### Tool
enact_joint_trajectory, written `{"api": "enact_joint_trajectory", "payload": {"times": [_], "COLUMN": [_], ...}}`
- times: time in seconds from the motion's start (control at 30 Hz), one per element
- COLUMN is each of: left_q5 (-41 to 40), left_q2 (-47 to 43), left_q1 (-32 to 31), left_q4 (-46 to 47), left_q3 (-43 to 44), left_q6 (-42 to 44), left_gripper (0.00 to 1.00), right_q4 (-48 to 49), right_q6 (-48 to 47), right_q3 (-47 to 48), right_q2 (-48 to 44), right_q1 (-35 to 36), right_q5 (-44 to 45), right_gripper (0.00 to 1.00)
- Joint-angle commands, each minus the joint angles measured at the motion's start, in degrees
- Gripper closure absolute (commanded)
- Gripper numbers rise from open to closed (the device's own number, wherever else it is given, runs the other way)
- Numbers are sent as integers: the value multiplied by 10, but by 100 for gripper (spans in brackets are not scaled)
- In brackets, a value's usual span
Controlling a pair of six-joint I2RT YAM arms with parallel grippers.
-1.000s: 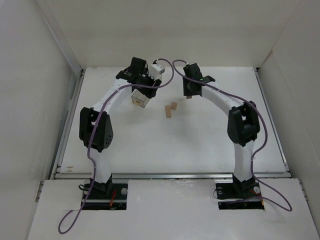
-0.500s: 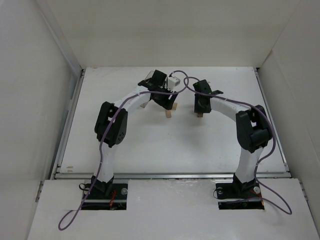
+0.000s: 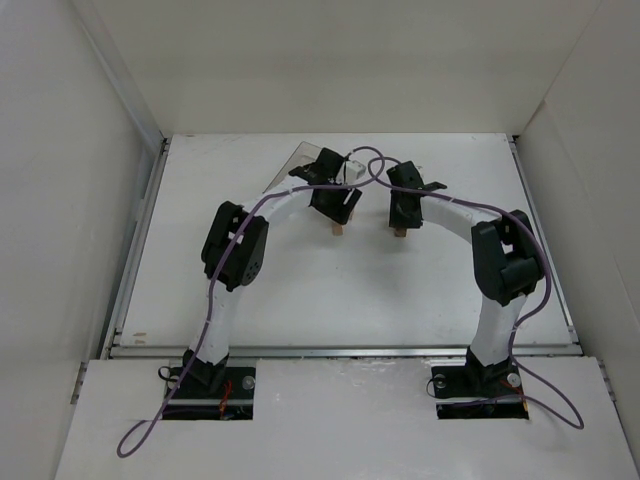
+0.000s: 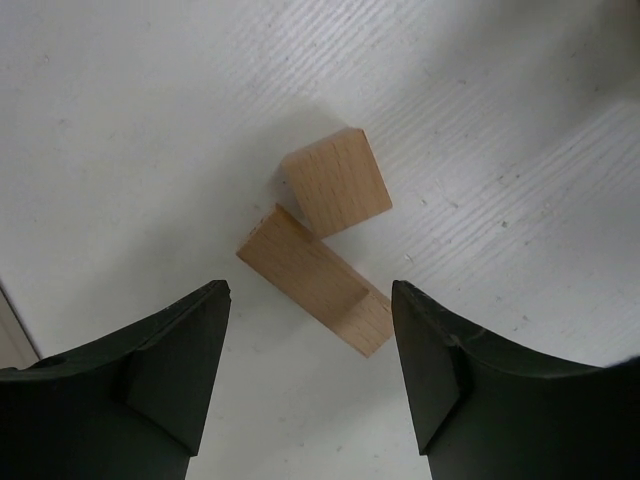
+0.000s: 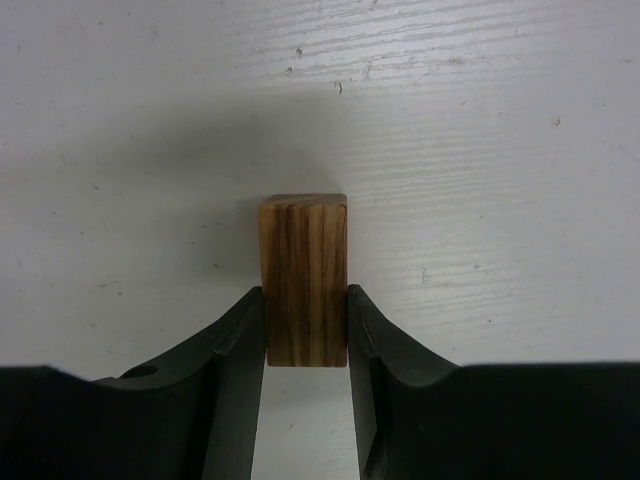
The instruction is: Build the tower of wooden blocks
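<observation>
The wood block tower's pieces lie unstacked on the table: a long block lies flat, and a short block touches its far corner. The left gripper hangs right above the long block, fingers spread wide on either side of it. To the right of the long block and apart from it, the right gripper pinches a striped block by its sides.
</observation>
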Motion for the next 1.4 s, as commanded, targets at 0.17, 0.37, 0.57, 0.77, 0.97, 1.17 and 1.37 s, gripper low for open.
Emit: {"api": "enact_joint_trajectory", "payload": {"times": [0.17, 0.37, 0.57, 0.77, 0.97, 1.17, 1.37], "left_q5": [-4, -4, -9, -9, -31, -43, 81], "left_q2": [26, 26, 26, 26, -49, -169, -325], "left_q1": [2, 2, 2, 2, 2, 13, 19], "left_q4": [14, 14, 14, -3, 4, 23, 109], "left_q3": [15, 3, -3, -14, -54, -78, -208], "left_q6": [-26, -34, -39, -28, 35, 147, 312], "left_gripper": [46, 55, 76, 100, 100, 100, 100], "right_q4": [16, 16, 16, 11, 25, 68, 105], "right_q6": [1, 1, 1, 1, -34, -78, -94], "right_q3": [21, 21, 21, 21, -1, -44, -57], "right_q2": [-4, -11, -23, -48, -114, -217, -292], "right_q1": [4, 4, 4, -1, -13, -19, -19], "right_q5": [12, 18, 18, 18, -45, -153, -303], "right_gripper": [40, 33, 33, 30, 24, 19, 19]}}
